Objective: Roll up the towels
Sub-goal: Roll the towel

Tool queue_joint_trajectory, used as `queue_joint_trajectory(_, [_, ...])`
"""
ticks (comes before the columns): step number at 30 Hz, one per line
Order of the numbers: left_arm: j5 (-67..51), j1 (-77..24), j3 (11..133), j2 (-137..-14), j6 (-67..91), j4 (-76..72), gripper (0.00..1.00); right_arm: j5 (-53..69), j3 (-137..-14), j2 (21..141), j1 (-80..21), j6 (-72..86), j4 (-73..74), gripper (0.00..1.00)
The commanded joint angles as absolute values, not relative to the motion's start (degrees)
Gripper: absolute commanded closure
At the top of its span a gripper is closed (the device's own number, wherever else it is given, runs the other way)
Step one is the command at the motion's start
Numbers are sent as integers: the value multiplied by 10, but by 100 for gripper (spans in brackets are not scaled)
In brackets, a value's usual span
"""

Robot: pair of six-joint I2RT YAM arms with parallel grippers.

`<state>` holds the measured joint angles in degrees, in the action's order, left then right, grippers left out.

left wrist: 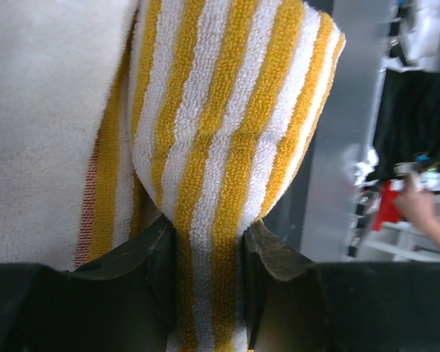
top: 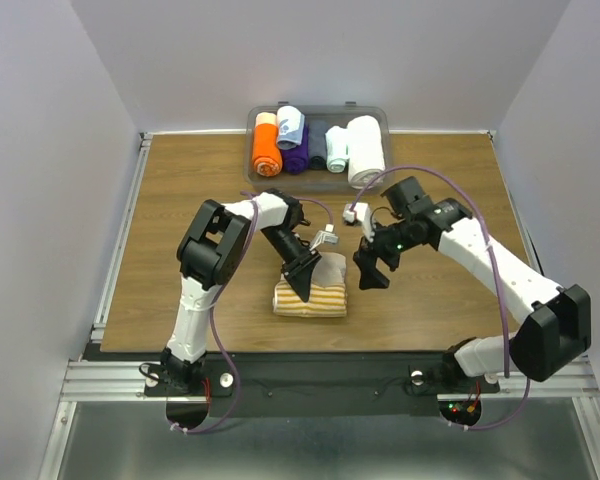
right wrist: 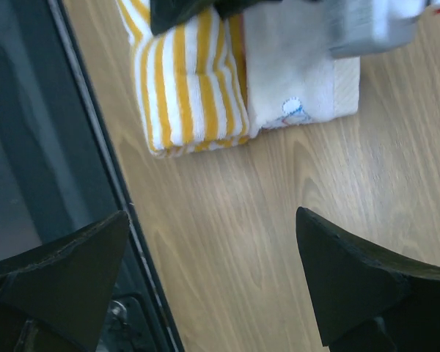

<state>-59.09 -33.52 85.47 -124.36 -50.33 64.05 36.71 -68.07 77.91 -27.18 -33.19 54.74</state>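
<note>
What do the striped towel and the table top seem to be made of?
Striped towel: terry cloth, probably cotton, matte; looped fuzzy pile shows close up. Table top: wood or wood-look laminate, smooth; grain lines, faint sheen.

Top view: left pincer [top: 302,284] covers the left part of the striped towel [top: 328,300], and no lettering can be made out.
Left wrist view: towel runs off the top and left edges. The fold's lower end runs between the jaws and off the bottom edge. Background at right is blurred.
Right wrist view: towel's upper end is cut by the frame. Blue print [right wrist: 295,110] is too small to read. Grey-white part [right wrist: 370,26] above it is blurred.
</note>
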Motion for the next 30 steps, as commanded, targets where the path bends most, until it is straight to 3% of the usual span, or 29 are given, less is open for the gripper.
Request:
queue_joint_trajectory(1, [-539,-320,881,-1295,-541,639,73,241,-663,771,-357,-311,464,0])
queue_joint_trajectory(9, [-523,-316,904,-1315,-527,639,73,84,-641,838,-523,-274,348,0])
queue_joint_trajectory(17, [-525,-316,909,-1315,-526,639,72,37,-622,896,-578,-279,294,1])
queue_joint_trajectory(21, [-527,-315,911,-1313,-526,639,72,44,-615,915,-585,-282,290,11])
queue_joint_trajectory(23, [-528,-312,914,-1311,-523,639,72,59,-606,922,-585,-280,289,38])
queue_joint_trajectory(24, [-527,-309,917,-1308,-521,639,72,68,-592,922,-584,-280,288,65])
queue_joint_trajectory(27, [-526,-298,911,-1279,-519,639,72,179,-556,902,-545,-284,287,99])
queue_joint_trajectory(30, [-540,-280,901,-1221,-514,635,69,245,-540,883,-521,-293,288,99])
